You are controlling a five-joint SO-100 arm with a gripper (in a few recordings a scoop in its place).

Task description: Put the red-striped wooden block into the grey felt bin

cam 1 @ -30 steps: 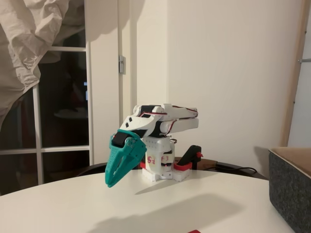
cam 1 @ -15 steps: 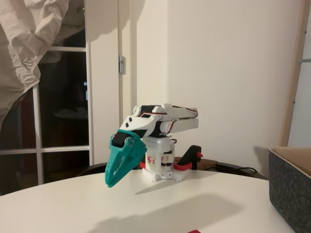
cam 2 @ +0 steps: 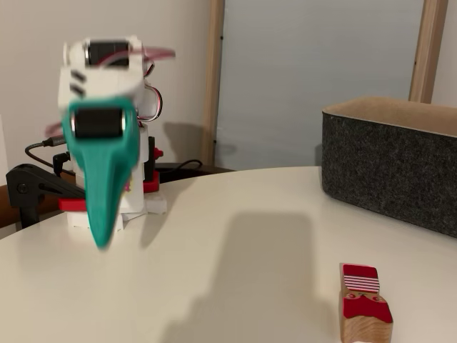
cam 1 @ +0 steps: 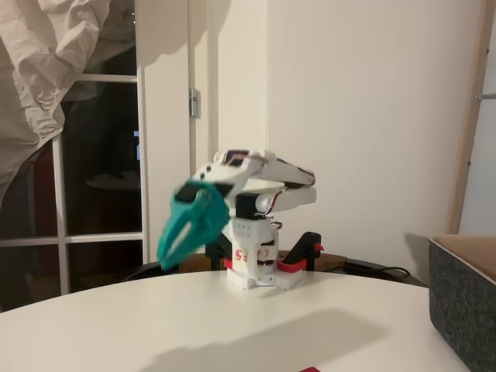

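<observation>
The block (cam 2: 364,306) looks light, rigid wood; grip its 2 long flat sides. Blurred pincer (cam 1: 184,229) holds nothing, slightly parted.

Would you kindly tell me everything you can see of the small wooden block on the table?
The wooden block lies on the white table near the front edge of a fixed view, resting flat and alone, with nothing touching it but the tabletop. Its upper part is painted red, with a patch of thin red and white stripes at the far end, while the near lower end shows bare light wood. It sits in front of the grey felt bin, clearly apart from it, and well away from the teal gripper.
</observation>
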